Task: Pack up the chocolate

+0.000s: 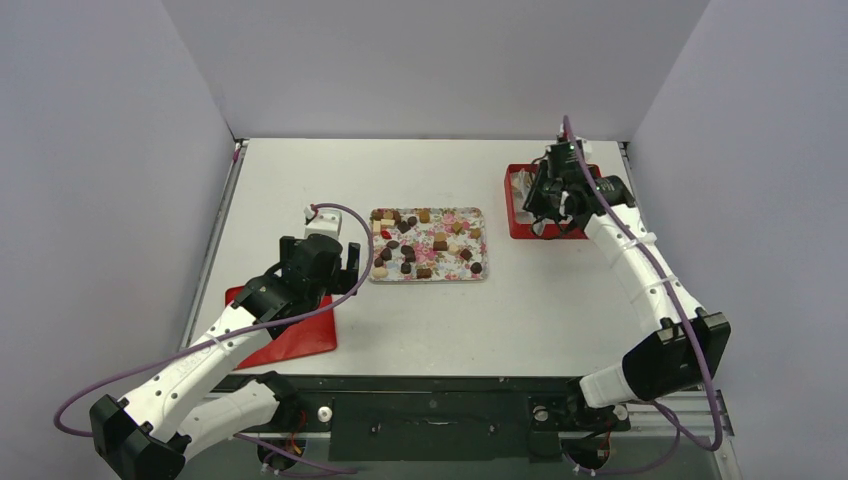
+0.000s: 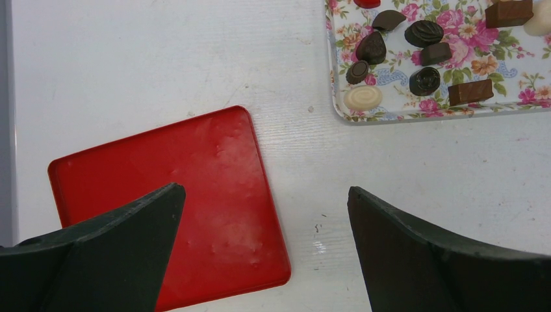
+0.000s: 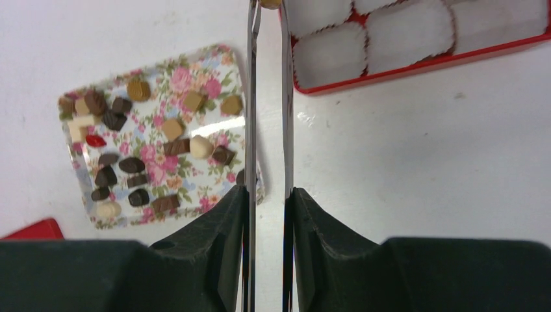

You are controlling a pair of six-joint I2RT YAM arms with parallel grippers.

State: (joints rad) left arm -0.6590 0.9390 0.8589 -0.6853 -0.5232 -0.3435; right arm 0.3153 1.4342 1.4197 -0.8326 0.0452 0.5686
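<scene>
So the white table (image 1: 560, 290) takes up most of the top view, with the 2 arms bolted at the near edge. The left arm (image 1: 200, 360) reaches over a flat red lid (image 2: 195, 188) on the left side, and the right arm (image 1: 640, 270) stretches to the far right, over a red box (image 3: 416, 65).

Between them sits the flower-patterned tray (image 2: 442, 117), and that's where nearly all the chocolate (image 3: 130, 166) is: dark, tan and cream pieces scattered loose across it. The red box is lined with white paper cups (image 3: 331, 52), and the ones I can see look unfilled.

The left gripper (image 2: 263, 192) hangs above the table with its jaws spread wide and nothing between them. One finger is over the lid's corner, the other over bare table.

The right gripper (image 3: 268, 192) is clamped on a pair of metal tweezers (image 3: 251, 97), with the 2 blades running out nearly parallel to the box's edge. There's a small tan piece (image 3: 271, 2) right at the tips (mostly cut off by the frame, so I can't tell if it's actually pinched).
</scene>
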